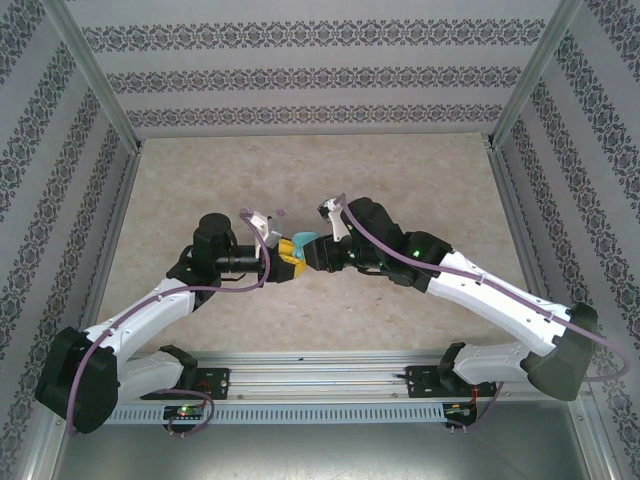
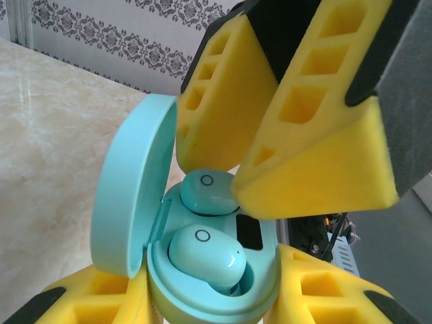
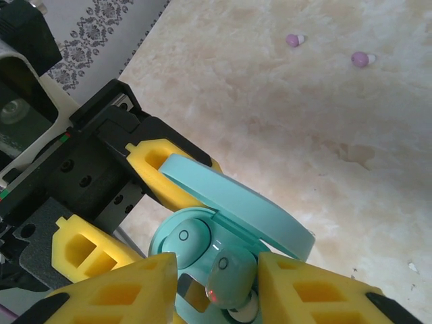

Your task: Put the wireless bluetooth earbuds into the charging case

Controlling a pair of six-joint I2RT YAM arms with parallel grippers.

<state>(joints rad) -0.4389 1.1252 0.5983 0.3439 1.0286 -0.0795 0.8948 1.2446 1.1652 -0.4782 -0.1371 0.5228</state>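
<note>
ok so biggest thing first: the marbled table (image 1: 200, 190) is mostly bare, and the two arms meet over its middle. the left gripper (image 2: 212, 302) is clamped on the base of the light blue charging case (image 2: 128, 202), holding it up off the table by the look of it, lid flipped open toward 9 o'clock in the left wrist view. the right gripper (image 3: 217, 289) comes in over the case with its jaws parted, loosely flanking the second earbud (image 3: 229, 273), not squeezing it as far as i can see. the seated earbud (image 2: 206, 258) rests in its pocket, at 6 o'clock of the second one in the left wrist view. my worry: the second one looks tilted and not fully down (red light showing on its side), so when the fingers leave, the foam could drag it out or tip it over the rim. those chunky yellow pads also crowd the open lid, so a bump could knock it shut or twist the case in the left grip. well apart on the table, around 1 o'clock in the right wrist view, lie two pink earbuds (image 3: 294, 40), with nothing blocking them.
</note>
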